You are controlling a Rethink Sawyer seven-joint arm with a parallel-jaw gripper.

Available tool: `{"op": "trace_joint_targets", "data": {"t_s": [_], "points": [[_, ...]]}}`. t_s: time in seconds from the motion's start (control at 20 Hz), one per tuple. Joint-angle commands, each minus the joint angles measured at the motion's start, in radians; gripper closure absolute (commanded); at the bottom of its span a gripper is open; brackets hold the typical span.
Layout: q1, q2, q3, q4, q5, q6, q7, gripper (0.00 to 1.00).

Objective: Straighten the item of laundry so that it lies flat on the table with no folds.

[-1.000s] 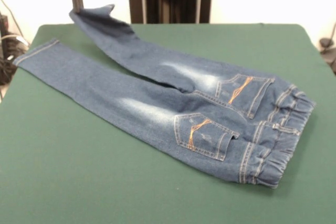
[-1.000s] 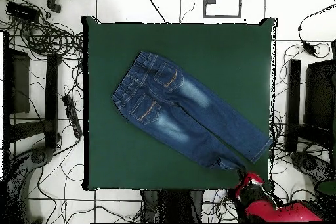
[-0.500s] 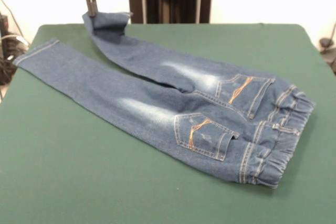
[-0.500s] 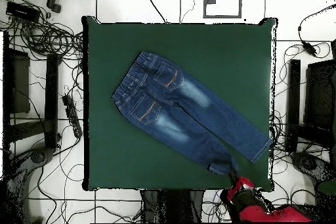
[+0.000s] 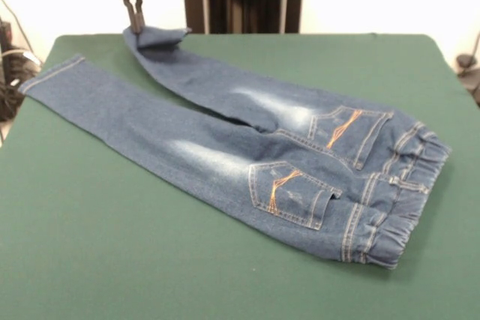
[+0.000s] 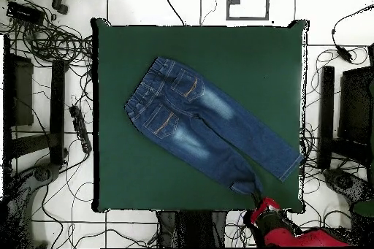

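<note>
The gripper point(image 5: 136, 26) pinches the hem of one leg of the jeans point(image 5: 247, 148), which lie diagonally across the table point(image 5: 150, 260). That leg seems folded at its end; next it wants drawing outward, then releasing flat.

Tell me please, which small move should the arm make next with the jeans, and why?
Probably lower and release. The gripper, jaws shut on the hem, holds one leg of the jeans near the table edge; that leg looks extended, its hem slightly raised and folded.

Blue jeans point(image 5: 247, 148), one leg cuff folded
</note>
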Motion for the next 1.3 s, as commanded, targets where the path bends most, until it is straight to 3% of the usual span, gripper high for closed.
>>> {"op": "trace_joint_targets", "data": {"t_s": [0.05,0.25,0.6,0.85,1.3], "points": [[0.066,0.078,-0.007,-0.138,-0.112,0.007,0.031,1.00],[0.092,0.075,-0.011,-0.155,-0.157,0.040,0.060,1.00],[0.174,0.060,-0.053,-0.206,-0.176,0.103,-0.024,1.00],[0.233,0.062,-0.079,-0.243,-0.244,0.098,-0.003,1.00],[0.429,0.110,-0.246,-0.347,-0.422,0.004,0.187,1.00]]}}
